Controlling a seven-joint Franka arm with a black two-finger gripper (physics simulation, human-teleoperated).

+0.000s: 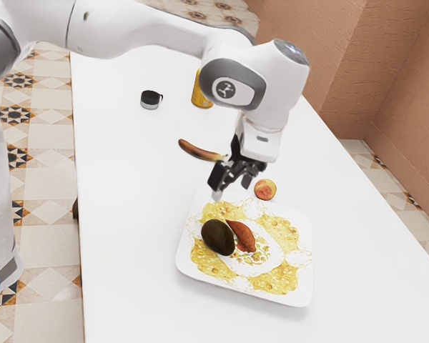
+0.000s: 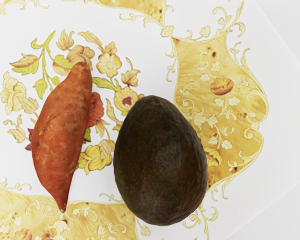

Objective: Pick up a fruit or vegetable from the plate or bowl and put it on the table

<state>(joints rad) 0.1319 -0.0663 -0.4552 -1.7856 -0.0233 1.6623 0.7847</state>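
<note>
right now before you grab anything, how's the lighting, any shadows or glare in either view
Exterior view: bright, fairly even light on the white table, a soft shadow along the plate's lower edge, no harsh glare; wrist view: the avocado is dark enough to mute its skin texture, and the plate's pale rim nearly blends into the table.

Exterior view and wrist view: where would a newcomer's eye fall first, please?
Probably on the dark avocado and the orange-brown sweet potato, side by side on the yellow-patterned plate. Next, the big white arm, coming in from the exterior view's upper left, with its black gripper open above the tabletop.
</note>
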